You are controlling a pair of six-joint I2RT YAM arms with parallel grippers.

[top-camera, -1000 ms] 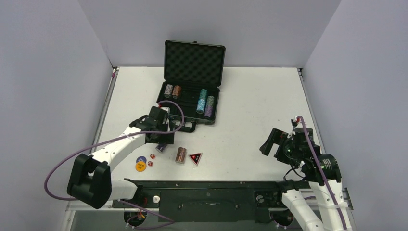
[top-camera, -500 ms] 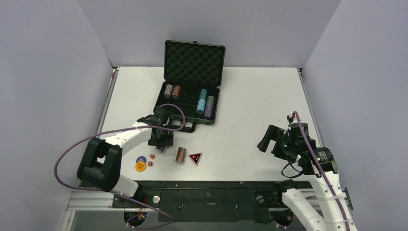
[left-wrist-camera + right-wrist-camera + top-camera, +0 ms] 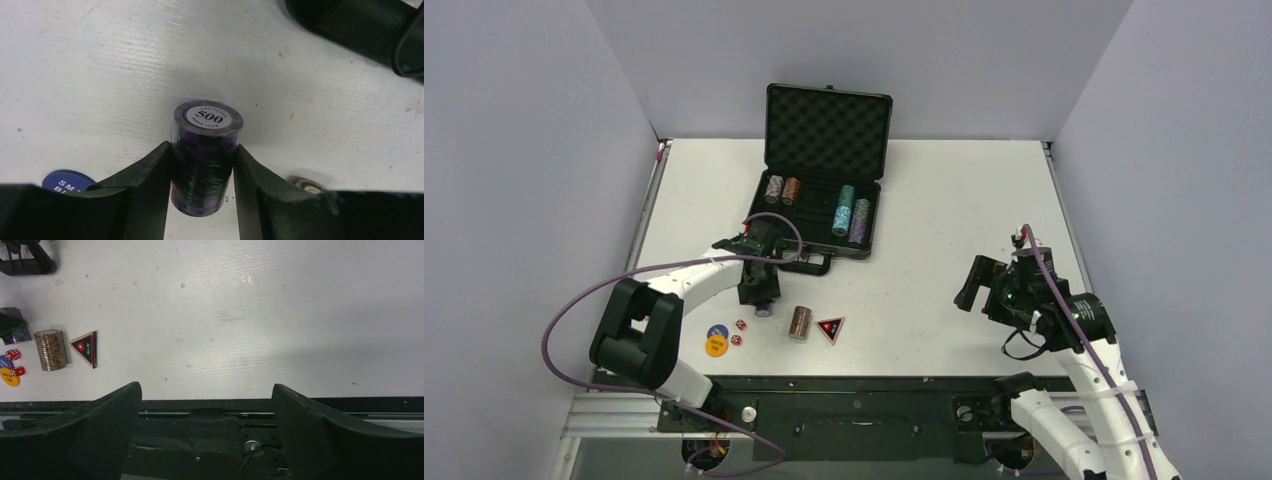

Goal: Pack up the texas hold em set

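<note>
**Top view:** The case [image 3: 826, 130] stands open at the back of the white table [image 3: 944, 200]. Its lid is lined with dimpled black foam, and four ribbed chip stacks [image 3: 844, 210] sit in the tray. Nearer the front lie a brown stack [image 3: 800, 322] on its side, a flat triangle [image 3: 829, 327], two red dice [image 3: 740, 324], a yellow disc [image 3: 715, 347] and a blue disc [image 3: 718, 331]. Since a second ago the left gripper [image 3: 762, 298] has come down around the purple stack [image 3: 765, 309]. The right gripper [image 3: 971, 285] has edged farther over the table.

**Left wrist:** The purple stack lies on its side on the table before the case, its smooth end marked 500. Both matte black fingers [image 3: 145, 185] press its sides, partly closed.

**Right wrist:** The fingers are spread wide above the scuffed table, with nothing between them.
</note>
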